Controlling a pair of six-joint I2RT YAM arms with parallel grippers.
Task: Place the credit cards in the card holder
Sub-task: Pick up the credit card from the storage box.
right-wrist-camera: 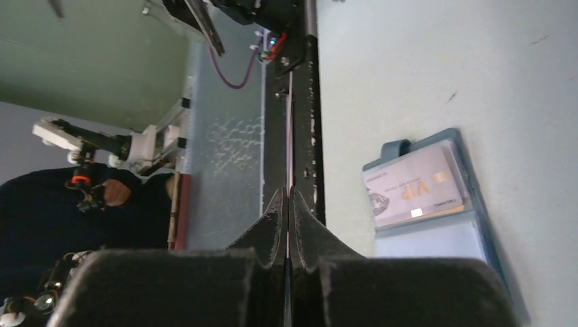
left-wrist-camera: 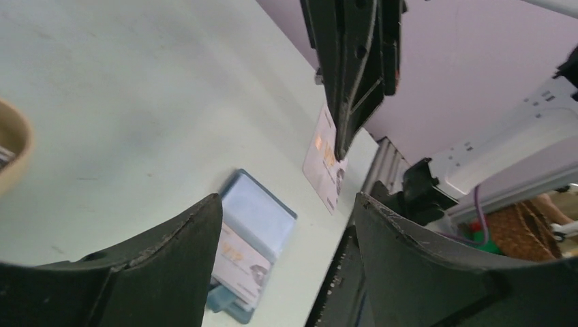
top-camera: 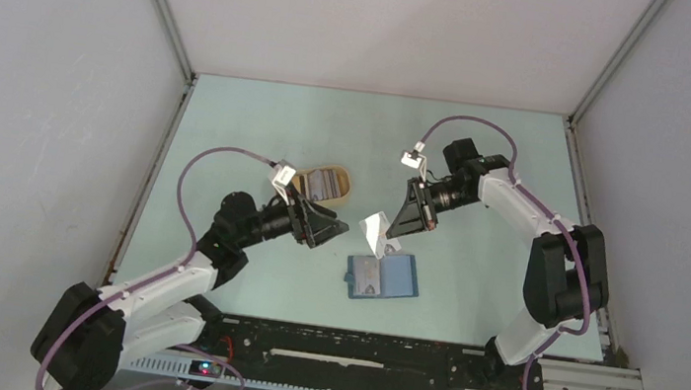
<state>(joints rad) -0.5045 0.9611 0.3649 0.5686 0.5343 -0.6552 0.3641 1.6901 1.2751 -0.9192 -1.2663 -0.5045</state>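
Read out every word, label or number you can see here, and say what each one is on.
"VIP": on the pale card in the open card holder.
Smaller print on that card: too blurred to read.
Print on the held card in the right pincer: too blurred to read.

One card holder (top-camera: 399,276), one tray (top-camera: 348,186)

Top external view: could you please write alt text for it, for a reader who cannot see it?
The right hand pinches a pale card tilted over the open blue card holder, which lies mid-table with one card already inside. The left hand hovers open beside it, near a tan tray holding more cards.
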